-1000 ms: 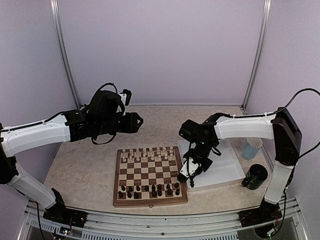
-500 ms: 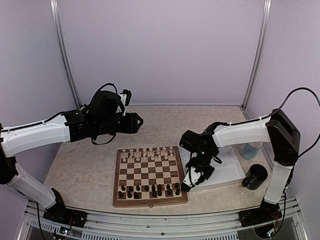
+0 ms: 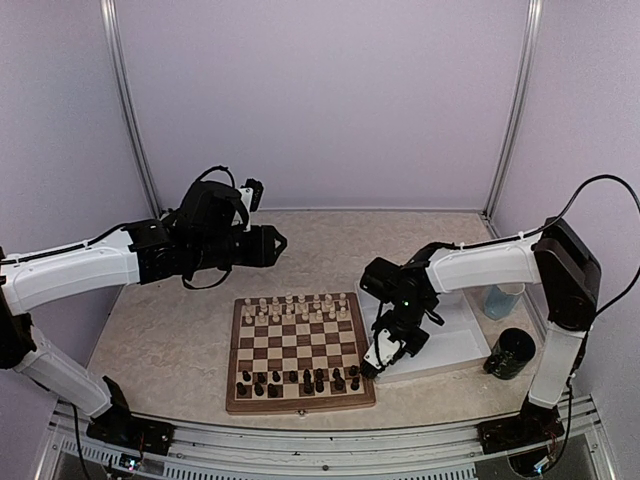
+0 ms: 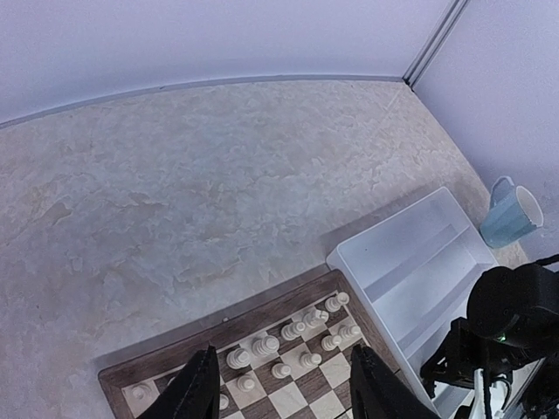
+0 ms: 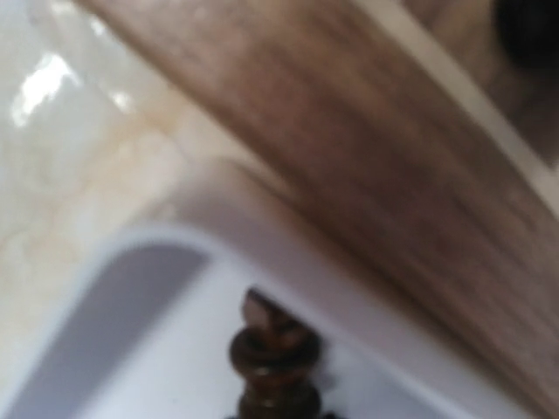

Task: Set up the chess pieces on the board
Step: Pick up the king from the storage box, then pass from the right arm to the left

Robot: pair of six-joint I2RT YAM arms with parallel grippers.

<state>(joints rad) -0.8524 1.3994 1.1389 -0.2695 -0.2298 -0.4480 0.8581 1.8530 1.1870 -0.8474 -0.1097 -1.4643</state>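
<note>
The right hand [image 3: 383, 358] is down in the lower-left corner of the white tray [image 3: 455, 345], just beside the right rim of the board [image 3: 300, 402]. In the right wrist view a dark brown chess piece [image 5: 275, 353] sits at the bottom centre of the frame. It is inside the tray near the rounded corner wall, and the board's wooden rim runs diagonally above it. Neither view shows this hand's fingers, so we cannot tell whether it has the piece, but it is mostly closed and still closing. The left hand [image 4: 284, 388] hangs high over the upper edge of the board, its fingers [image 4: 199, 393] apart with nothing between them.

We judge the risks as follows. A pinch on the narrow turned collars may slip or tilt the piece. The tray wall is close, so a lift that drifts sideways could catch the piece on it. On the board the dark pieces [image 3: 300, 380] crowd the lower rows near this hand and the cream pieces [image 3: 297, 308] fill the upper rows, so a low carry could topple the nearest ones.

The piece's long axis runs up and down the wrist frame. Its small pointed head is toward the top, facing the tray wall and the board, and its base is cut off below. Through the blur we cannot say whether it stands or lies flat.
</note>
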